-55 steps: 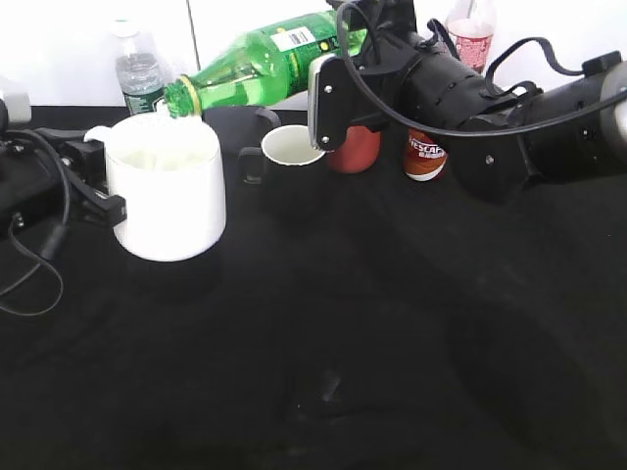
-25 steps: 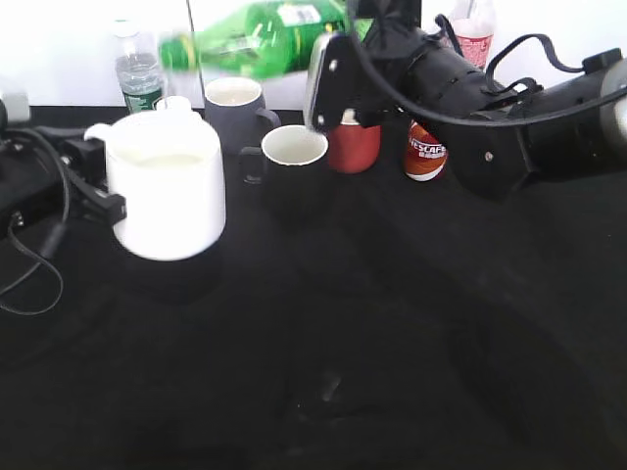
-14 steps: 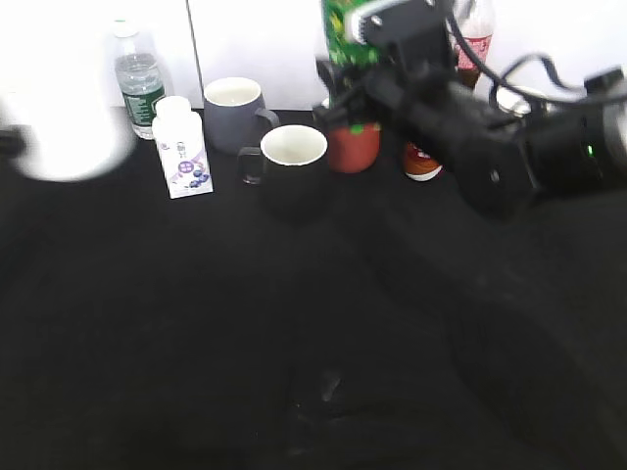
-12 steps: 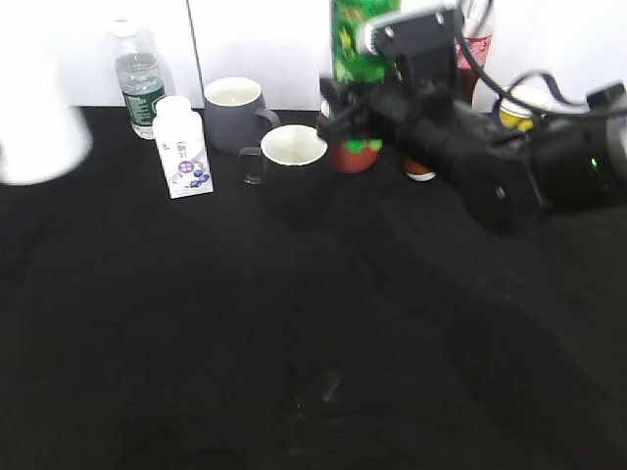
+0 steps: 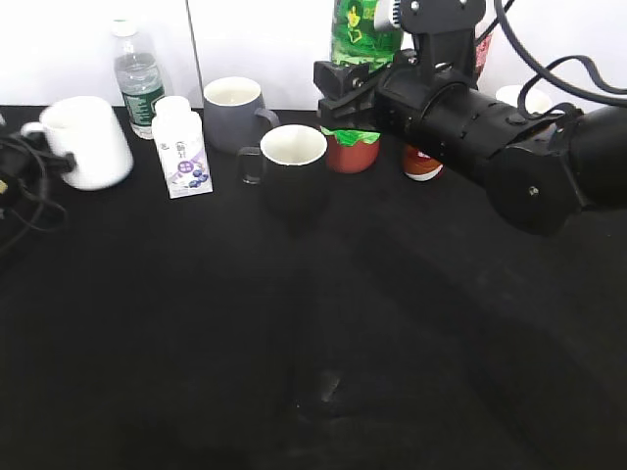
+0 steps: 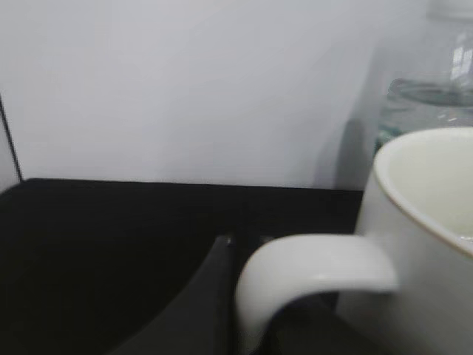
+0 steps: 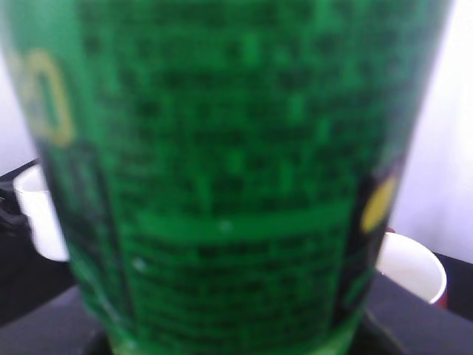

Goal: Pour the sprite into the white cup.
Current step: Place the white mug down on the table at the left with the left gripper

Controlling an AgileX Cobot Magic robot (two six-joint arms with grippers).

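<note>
The sprite point(image 5: 361, 34) is upright at the back middle, its base just above the red mug, and my right gripper point(image 5: 355, 93) is shut on its lower body. Its green label fills the right wrist view point(image 7: 222, 185). The white cup point(image 5: 86, 142) stands at the far left of the black table, handle pointing left. My left gripper point(image 5: 39, 149) is at that handle, mostly out of frame. In the left wrist view the handle point(image 6: 314, 270) sits against one dark finger of the left gripper point(image 6: 255, 255). The other finger is hidden. The cup's rim point(image 6: 421, 185) is at the right.
Along the back stand a clear water bottle point(image 5: 137, 78), a small white drink bottle point(image 5: 183, 147), a grey mug point(image 5: 233, 110), a black mug with a white inside point(image 5: 292, 166), a red mug point(image 5: 351, 157) and a brown Nescafe bottle point(image 5: 421, 162). Cables point(image 5: 15, 196) lie at the left edge.
The sprite went from tilted over the white cup to upright and moved right to the back. The white cup moved left and back, away from the middle.
</note>
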